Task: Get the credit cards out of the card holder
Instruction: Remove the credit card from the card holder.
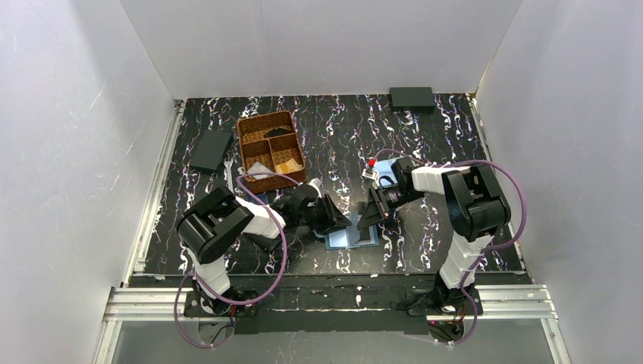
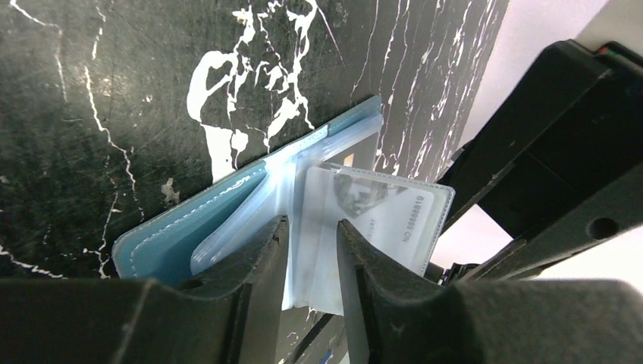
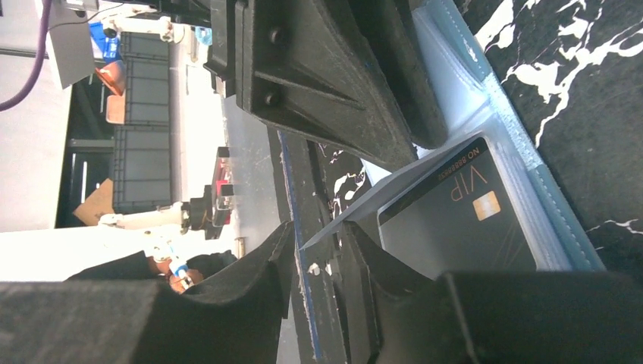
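Card holder (image 1: 341,240) open flat, lengthwise left-right

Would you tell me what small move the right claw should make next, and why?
Probably close the right claw on the pale sheet corner: that corner sits between its parted fingers, lifted off the card holder, while the left claw straddles a clear sleeve.

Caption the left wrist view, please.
Left black claw straddles a clear sleeve holding a whitish plastic card in an open blue card holder.
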Controlling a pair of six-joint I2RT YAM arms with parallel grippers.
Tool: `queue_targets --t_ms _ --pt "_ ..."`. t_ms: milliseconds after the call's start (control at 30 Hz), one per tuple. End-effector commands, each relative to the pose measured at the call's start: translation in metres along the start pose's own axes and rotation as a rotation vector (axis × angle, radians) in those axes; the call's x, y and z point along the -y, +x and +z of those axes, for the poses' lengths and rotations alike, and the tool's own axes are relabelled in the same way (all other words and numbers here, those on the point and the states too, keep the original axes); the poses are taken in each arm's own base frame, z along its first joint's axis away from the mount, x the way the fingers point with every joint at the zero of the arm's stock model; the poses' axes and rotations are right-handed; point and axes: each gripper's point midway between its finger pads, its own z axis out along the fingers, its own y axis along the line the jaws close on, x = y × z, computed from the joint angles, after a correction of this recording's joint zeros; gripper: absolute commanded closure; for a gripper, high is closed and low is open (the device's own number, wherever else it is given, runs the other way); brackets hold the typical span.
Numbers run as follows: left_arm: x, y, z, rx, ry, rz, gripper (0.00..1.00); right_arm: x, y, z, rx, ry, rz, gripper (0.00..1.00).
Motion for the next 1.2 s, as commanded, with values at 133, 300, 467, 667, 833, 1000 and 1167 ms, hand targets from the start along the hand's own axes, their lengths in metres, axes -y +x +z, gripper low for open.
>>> queue_targets --t_ms 133,300,467,667,833,1000,1167 --pt "-0.009 0.005 -0.009 0.011 0.019 -0.048 0.59 -0.016 -0.002 0.011 -0.026 -0.103 -0.025 0.6" --pt "0.0 0.0 -0.016 0.044 0.067 -0.056 0.47 -0.025 0.002 0.021 -0.071 -0.157 -0.064 0.58" --pt "0.005 -0.003 -0.02 0.068 0.104 -0.063 0.42 -0.029 0.008 0.021 -0.101 -0.195 -0.068 0.55" --pt "0.014 -0.003 -0.019 0.063 0.167 -0.064 0.41 -0.025 0.009 0.022 -0.111 -0.187 -0.086 0.45" --pt "0.012 0.0 -0.017 0.046 0.181 -0.059 0.38 -0.024 0.004 0.022 -0.109 -0.192 -0.101 0.35" --pt "0.004 0.001 -0.017 0.045 0.171 -0.067 0.38 -0.034 -0.007 0.022 -0.08 -0.265 -0.113 0.32" --pt "0.002 -0.003 -0.02 0.061 0.178 -0.069 0.38 -0.029 -0.004 0.028 -0.101 -0.271 -0.105 0.32"
